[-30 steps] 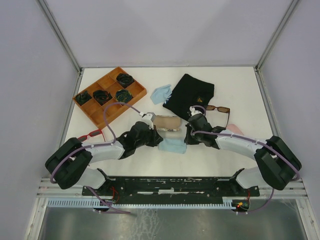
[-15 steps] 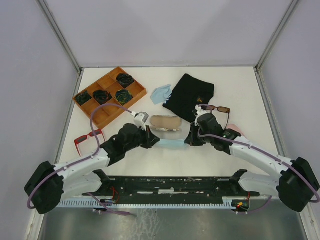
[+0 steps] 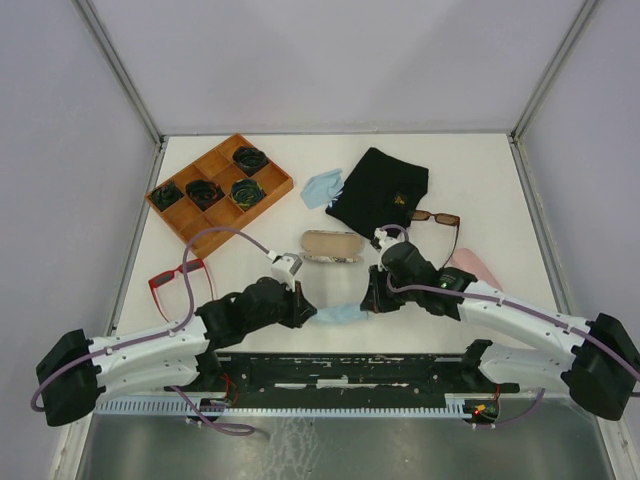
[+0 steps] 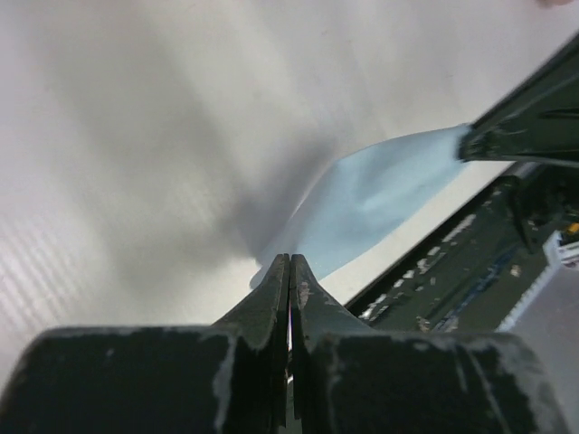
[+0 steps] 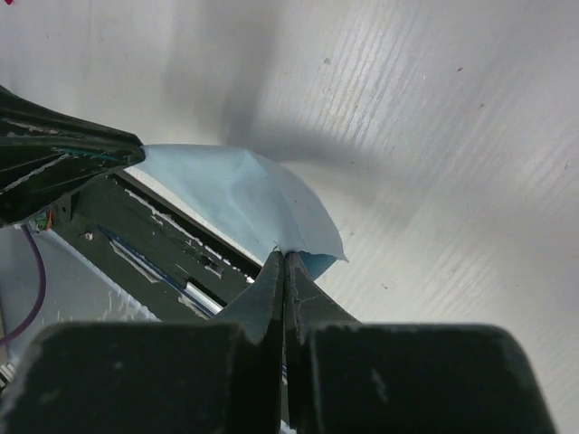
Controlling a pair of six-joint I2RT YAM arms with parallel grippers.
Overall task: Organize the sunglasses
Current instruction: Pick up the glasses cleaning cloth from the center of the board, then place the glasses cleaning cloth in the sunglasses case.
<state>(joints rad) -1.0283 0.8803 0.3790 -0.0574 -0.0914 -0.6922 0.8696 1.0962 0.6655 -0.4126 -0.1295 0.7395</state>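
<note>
1. Change: over the last sec both arms drew back from mid-bench toward the near edge. The blue cloth (image 3: 338, 314) came w/ them, away from the tan case (image 3: 332, 246) it had been right beside.
2. L jaws: closed, tips pinched on the cloth's L corner. R jaws: same, closed on the R corner. Both wrist views confirmed it.
3. Cloth hung stretched between the two, close to the black rail (image 3: 340, 368). Shadow under it suggested it was off the bench (image 3: 470, 170); couldn't tell for sure.
4. L arm (image 3: 160, 345) and R arm (image 3: 520, 315) sat higher and more pulled in than 1 s earlier.
5. Sunglasses hadn't moved. Brown pair (image 3: 435, 218) was far R, temples open, just beside the black pouch (image 3: 380, 190). Red pair (image 3: 178, 280) was on the L side, near the tray (image 3: 212, 228) but apart from it.
6. Meaning, IMO: this was cloth handling, prob prep or clearing space, not the sorting itself. Both pairs were not yet put away, so the task was barely started.
7. Also there: pink case (image 3: 478, 268), partly hidden by the R arm; 2nd cloth (image 3: 322, 187) next to the pouch; dark coiled items in four tray cells.
8. Surface/room: white bench w/ fine ribbed grain in the wrist views, soft shadows. Pale grey walls, alu posts at the corners.
</note>
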